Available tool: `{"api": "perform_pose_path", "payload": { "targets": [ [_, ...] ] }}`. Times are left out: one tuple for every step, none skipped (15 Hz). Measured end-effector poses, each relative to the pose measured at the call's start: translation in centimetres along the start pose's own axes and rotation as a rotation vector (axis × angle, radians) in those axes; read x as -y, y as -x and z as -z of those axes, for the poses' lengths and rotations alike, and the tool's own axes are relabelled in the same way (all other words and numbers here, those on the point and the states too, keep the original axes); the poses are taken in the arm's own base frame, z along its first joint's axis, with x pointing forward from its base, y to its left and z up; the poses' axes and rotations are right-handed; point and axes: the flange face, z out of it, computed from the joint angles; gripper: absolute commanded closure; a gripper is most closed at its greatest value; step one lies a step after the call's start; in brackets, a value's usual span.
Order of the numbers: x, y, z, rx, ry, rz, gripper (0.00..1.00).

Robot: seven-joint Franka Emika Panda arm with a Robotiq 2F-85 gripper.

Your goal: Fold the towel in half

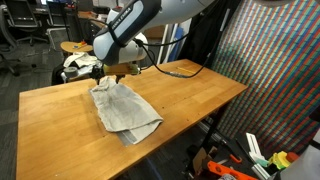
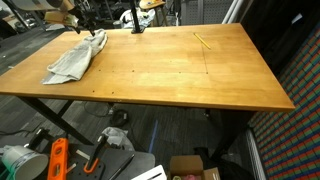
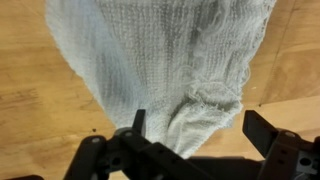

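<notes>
the towel [image 2: 72,60] lies rumpled at the far left of the wooden table [image 2: 200,70]; the wrist view shows the gripper [image 3: 194,117] spread wide, released, astride its narrow end.

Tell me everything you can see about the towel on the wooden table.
The towel is an off-white, loosely woven cloth, soft and wrinkled. It lies crumpled rather than flat, toward one end of the wooden table. It tapers to a narrow, bunched end that sits between the open fingers of the gripper. Whether the fingers touch it cannot be told.
</notes>
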Motion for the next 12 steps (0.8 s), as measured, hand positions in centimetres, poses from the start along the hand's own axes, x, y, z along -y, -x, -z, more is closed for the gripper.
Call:
{"api": "perform_pose_path", "payload": {
  "targets": [
    [-0.2,0.2,-0.4,0.016,-0.001,-0.005,0.0],
    [-0.1,0.4,-0.8,0.025,-0.006,-0.008,0.0],
    [0.0,0.7,-1.2,0.033,-0.014,-0.011,0.0],
    [0.4,1.0,-1.6,0.043,-0.024,-0.015,0.0],
    [0.8,1.4,-2.0,0.053,-0.036,-0.018,0.0],
    [1.3,1.7,-2.3,0.062,-0.048,-0.021,0.0],
    [1.9,2.0,-2.5,0.067,-0.059,-0.022,0.0],
    [2.4,2.2,-2.7,0.066,-0.069,-0.021,0.0],
    [2.8,2.3,-2.7,0.056,-0.079,-0.022,0.0],
    [3.1,2.2,-2.7,0.041,-0.089,-0.026,0.0],
    [3.2,2.1,-2.8,0.022,-0.096,-0.03,0.0],
    [3.3,1.9,-2.9,-0.001,-0.103,-0.036,0.0]
  ]
}}
